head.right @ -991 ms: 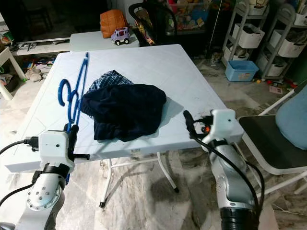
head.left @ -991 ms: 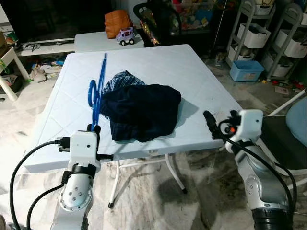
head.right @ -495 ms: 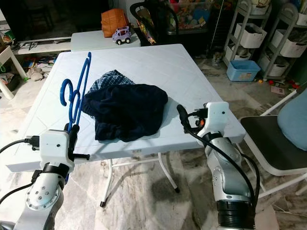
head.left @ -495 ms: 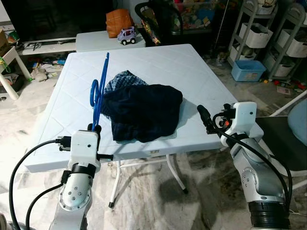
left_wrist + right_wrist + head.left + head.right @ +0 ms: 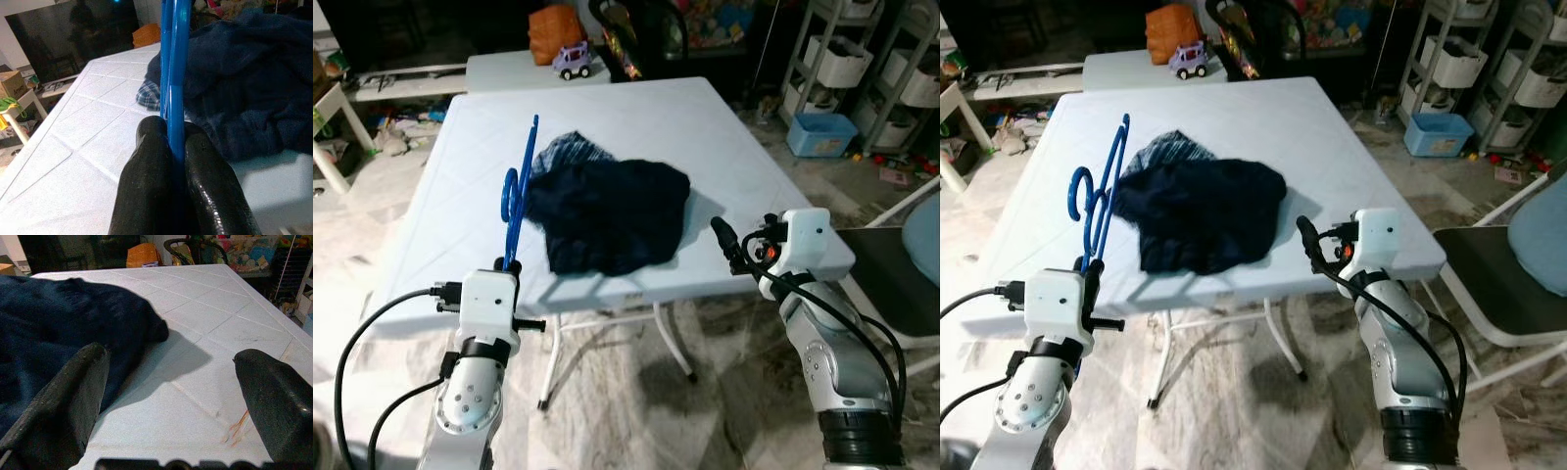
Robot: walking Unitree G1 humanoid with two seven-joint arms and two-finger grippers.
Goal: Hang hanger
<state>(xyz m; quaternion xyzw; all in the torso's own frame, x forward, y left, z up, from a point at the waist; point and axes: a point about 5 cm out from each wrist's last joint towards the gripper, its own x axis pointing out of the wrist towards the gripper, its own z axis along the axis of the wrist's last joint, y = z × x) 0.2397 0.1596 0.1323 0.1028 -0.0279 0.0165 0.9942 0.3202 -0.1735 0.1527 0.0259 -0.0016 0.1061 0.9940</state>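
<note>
The hanger (image 5: 173,73) looks like smooth blue plastic with a slight sheen. The left gripper (image 5: 177,147) pinches it between glossy black fingers (image 5: 146,186) that seem rubbery or moulded plastic. The right gripper (image 5: 171,396), spread wide, has duller, matt black fingers (image 5: 68,396). The clothes (image 5: 607,211) are soft, matt dark navy cloth, rumpled, with a checked woven fabric (image 5: 1167,152) at the far edge. The table (image 5: 450,211) is white plastic, smooth, moulded with shallow diagonal grooves. The floor (image 5: 636,392) looks like polished marbled stone.

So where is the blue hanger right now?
The blue hanger is clamped in the left gripper, standing over the white table's left half beside the dark clothes.
</note>
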